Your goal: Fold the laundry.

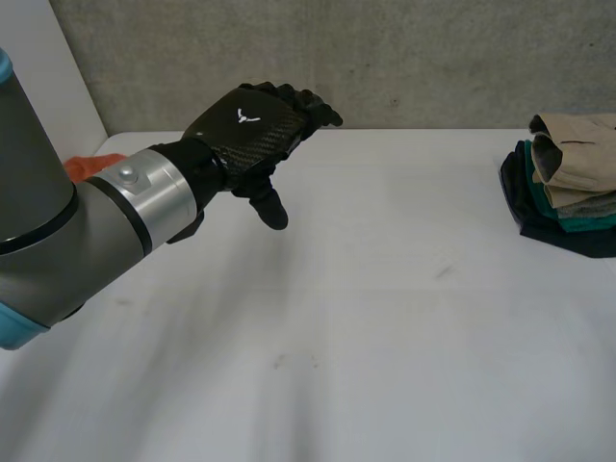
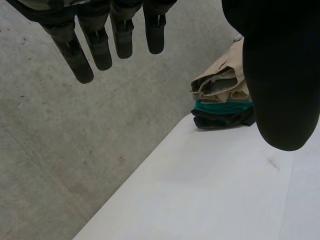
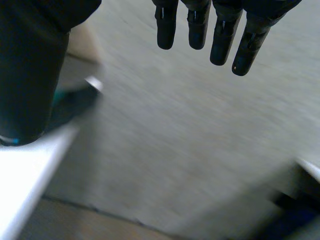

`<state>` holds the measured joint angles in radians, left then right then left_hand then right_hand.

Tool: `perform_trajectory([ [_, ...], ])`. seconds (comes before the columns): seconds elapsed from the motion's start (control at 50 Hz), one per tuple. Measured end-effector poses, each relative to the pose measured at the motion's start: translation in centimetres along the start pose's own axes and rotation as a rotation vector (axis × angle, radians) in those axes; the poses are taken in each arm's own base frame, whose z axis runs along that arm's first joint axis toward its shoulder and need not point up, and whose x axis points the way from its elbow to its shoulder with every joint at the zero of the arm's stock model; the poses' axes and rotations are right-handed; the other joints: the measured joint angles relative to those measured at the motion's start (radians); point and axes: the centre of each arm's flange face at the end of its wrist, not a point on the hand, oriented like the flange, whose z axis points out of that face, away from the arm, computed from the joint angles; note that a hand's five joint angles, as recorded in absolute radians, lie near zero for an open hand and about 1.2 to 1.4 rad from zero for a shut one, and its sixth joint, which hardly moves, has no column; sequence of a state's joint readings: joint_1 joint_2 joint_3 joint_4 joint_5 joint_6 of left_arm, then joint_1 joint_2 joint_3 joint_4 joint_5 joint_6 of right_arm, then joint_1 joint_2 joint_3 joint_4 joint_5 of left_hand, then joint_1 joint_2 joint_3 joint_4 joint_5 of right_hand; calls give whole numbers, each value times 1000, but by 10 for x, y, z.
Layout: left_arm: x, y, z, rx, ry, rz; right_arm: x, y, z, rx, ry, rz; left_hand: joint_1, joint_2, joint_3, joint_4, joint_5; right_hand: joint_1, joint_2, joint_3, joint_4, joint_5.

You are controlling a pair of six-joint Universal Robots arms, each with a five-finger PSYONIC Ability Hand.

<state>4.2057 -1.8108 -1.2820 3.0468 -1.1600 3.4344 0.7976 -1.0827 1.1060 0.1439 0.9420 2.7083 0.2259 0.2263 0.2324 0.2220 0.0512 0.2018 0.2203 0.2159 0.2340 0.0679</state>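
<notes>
My left hand [image 1: 250, 130] hovers over the middle-left of the white table [image 1: 385, 318], open, fingers straight and thumb pointing down, holding nothing. In the left wrist view its fingers [image 2: 100, 45] and thumb [image 2: 280, 75] are spread apart with no cloth between them. A stack of folded laundry [image 1: 568, 183] sits at the table's right edge: tan on top, then grey, teal and black. The same stack [image 2: 222, 100] lies beyond the left thumb. My right hand [image 3: 200, 25] is open off the table's side, fingers straight, thumb [image 3: 30, 75] apart, empty.
An orange cloth [image 1: 91, 166] peeks out behind my left arm at the table's far left. A grey concrete wall [image 1: 385, 58] runs along the table's far edge. The table's edge [image 3: 30, 165] lies beside my right thumb.
</notes>
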Motion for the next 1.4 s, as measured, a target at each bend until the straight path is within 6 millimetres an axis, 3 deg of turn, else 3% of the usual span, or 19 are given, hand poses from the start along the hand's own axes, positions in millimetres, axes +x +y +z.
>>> perform_trajectory([
  [0.08,-3,-1,1,4,-9,2,33,-16,-5,-19,206,-75,0,0,0,0,0,0,0,0,0,0],
  [0.16,-7,-1,1,7,-26,-1,23,-50,0,85,270,-120,0,0,0,0,0,0,0,0,0,0],
  [0.3,-20,-1,2,13,-102,-18,-52,-117,-8,366,158,-134,0,0,0,0,0,0,0,0,0,0],
  [0.38,-55,-1,4,51,-286,-2,-151,-145,-41,560,-129,-123,-4,-2,-2,-2,-4,0,0,0,0,0],
  [0.46,-106,11,7,88,-495,45,-235,-128,-83,617,-447,-124,-4,-2,-2,-2,-4,0,0,0,0,0],
  [0.48,-106,11,7,88,-495,45,-235,-128,-83,617,-447,-124,-4,-2,-2,-2,-4,0,0,0,0,0],
  [0.52,-146,33,9,67,-612,101,-278,-107,-113,609,-629,-117,-4,-2,-2,-2,-4,0,0,0,0,0],
  [0.56,-160,44,10,48,-644,123,-292,-98,-124,598,-688,-113,-4,-2,-2,-2,-4,0,0,0,0,0],
  [0.58,-197,81,11,-37,-706,200,-317,-77,-147,558,-799,-97,-4,-2,-2,-2,-4,0,0,0,0,0],
  [0.66,-241,154,9,-230,-720,328,-337,-48,-168,478,-884,-75,-4,-2,-2,-2,-4,0,0,0,0,0],
  [0.78,-278,252,3,-479,-675,507,-346,-18,-175,378,-895,-83,-4,-2,-2,-2,-4,0,0,0,0,0],
  [0.94,-300,307,-2,-561,-682,554,-344,-1,-174,324,-874,-155,124,114,101,116,110,0,0,0,0,0],
  [0.96,-301,310,-2,-561,-683,552,-344,0,-175,316,-874,-162,293,273,255,269,231,0,0,0,0,0],
  [1.02,-300,315,0,-560,-679,543,-342,2,-175,304,-873,-168,559,524,515,529,446,0,0,0,0,0],
  [1.04,-299,314,2,-551,-679,541,-341,2,-175,298,-872,-169,836,853,840,858,759,0,0,0,0,0],
  [1.2,-290,296,13,-494,-688,501,-339,3,-173,286,-865,-166,839,949,937,972,853,0,0,0,0,0],
  [1.32,-268,249,26,-386,-695,419,-337,3,-171,286,-858,-164,839,954,946,973,853,0,0,0,0,0],
  [1.36,-239,203,36,-280,-672,342,-336,3,-170,286,-850,-163,839,957,950,976,866,0,0,0,0,0],
  [1.4,-222,180,40,-222,-650,299,-336,3,-169,286,-848,-163,839,959,952,976,886,0,0,0,0,0],
])
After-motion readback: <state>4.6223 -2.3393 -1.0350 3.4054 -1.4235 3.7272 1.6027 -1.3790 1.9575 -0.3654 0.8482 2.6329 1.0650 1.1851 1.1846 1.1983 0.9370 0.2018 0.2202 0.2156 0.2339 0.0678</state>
